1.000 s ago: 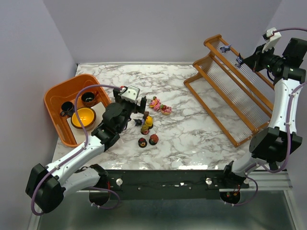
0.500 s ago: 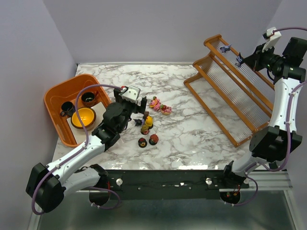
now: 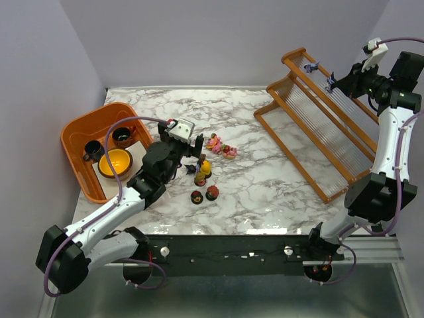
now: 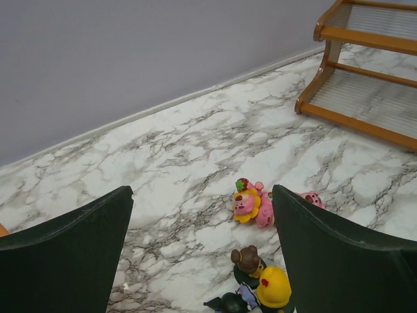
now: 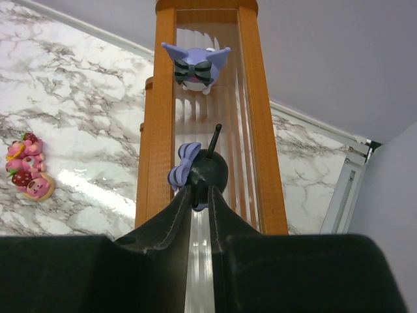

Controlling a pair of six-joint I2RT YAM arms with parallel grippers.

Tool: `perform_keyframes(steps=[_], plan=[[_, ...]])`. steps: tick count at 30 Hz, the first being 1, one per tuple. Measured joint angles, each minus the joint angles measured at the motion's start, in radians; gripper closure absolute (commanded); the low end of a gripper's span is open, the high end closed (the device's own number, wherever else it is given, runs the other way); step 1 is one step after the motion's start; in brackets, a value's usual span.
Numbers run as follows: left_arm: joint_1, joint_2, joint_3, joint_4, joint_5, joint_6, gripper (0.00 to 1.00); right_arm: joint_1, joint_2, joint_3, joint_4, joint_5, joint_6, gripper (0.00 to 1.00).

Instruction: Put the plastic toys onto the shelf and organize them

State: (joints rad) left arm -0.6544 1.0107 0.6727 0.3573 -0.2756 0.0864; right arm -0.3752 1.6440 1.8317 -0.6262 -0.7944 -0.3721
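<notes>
From above, the left gripper hangs wide open over toys on the table; the right gripper is up at the shelf. Left wrist: pink toys lie beyond its spread fingers. Right wrist: a purple toy and a black toy sit on the top rods. The fingers stand a slit apart at the black one, maybe gripping it. I cannot tell.

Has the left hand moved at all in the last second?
No. The left hand sits where it was, at the same gap from the tub, open above the toys.
</notes>
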Motion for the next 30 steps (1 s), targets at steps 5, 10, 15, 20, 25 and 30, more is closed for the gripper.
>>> perform_keyframes(steps=[5, 10, 15, 20, 25, 30], plan=[[0.000, 0.000, 0.000, 0.000, 0.000, 0.000, 0.01, 0.000, 0.000, 0.000, 0.000, 0.000, 0.006, 0.69], [0.000, 0.000, 0.000, 0.000, 0.000, 0.002, 0.01, 0.000, 0.000, 0.000, 0.005, 0.018, 0.013, 0.67], [0.000, 0.000, 0.000, 0.000, 0.000, 0.003, 0.01, 0.000, 0.000, 0.000, 0.014, 0.048, 0.021, 0.67], [0.000, 0.000, 0.000, 0.000, 0.000, 0.003, 0.01, 0.000, 0.000, 0.000, 0.027, 0.075, 0.027, 0.66], [0.000, 0.000, 0.000, 0.000, 0.001, 0.003, 0.01, 0.000, 0.000, 0.000, 0.032, 0.080, 0.034, 0.52], [0.000, 0.000, 0.000, 0.000, 0.006, 0.003, 0.01, 0.000, -0.005, 0.000, 0.034, 0.066, 0.051, 0.37]])
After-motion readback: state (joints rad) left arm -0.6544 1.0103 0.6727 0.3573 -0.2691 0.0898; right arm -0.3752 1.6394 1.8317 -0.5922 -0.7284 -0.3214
